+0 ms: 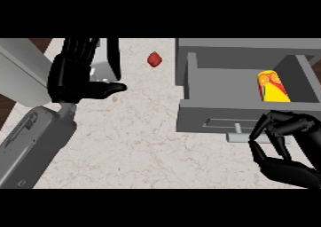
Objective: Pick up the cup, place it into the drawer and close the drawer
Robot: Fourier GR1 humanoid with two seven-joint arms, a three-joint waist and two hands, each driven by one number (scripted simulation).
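Nearest, at the lower right, the robot's right hand (pixel 291 142) hangs over the marbled counter (pixel 137 146), its fingers curled toward the thumb with nothing between them. Its fingertips sit just beside the small handle (pixel 236 132) on the front panel of the grey drawer (pixel 202 117), which stands pulled open toward the robot. Beyond that panel, inside the drawer's right half, lies the yellow and red cup (pixel 273 87), its long axis running front to back. So the cup looks already placed, and closing the drawer probably means pushing the panel straight away from the right hand, the nearer one. Farther off at the left, the left hand (pixel 75 75) rests open, fingers up. A small red object (pixel 154 59) lies on the counter beyond.
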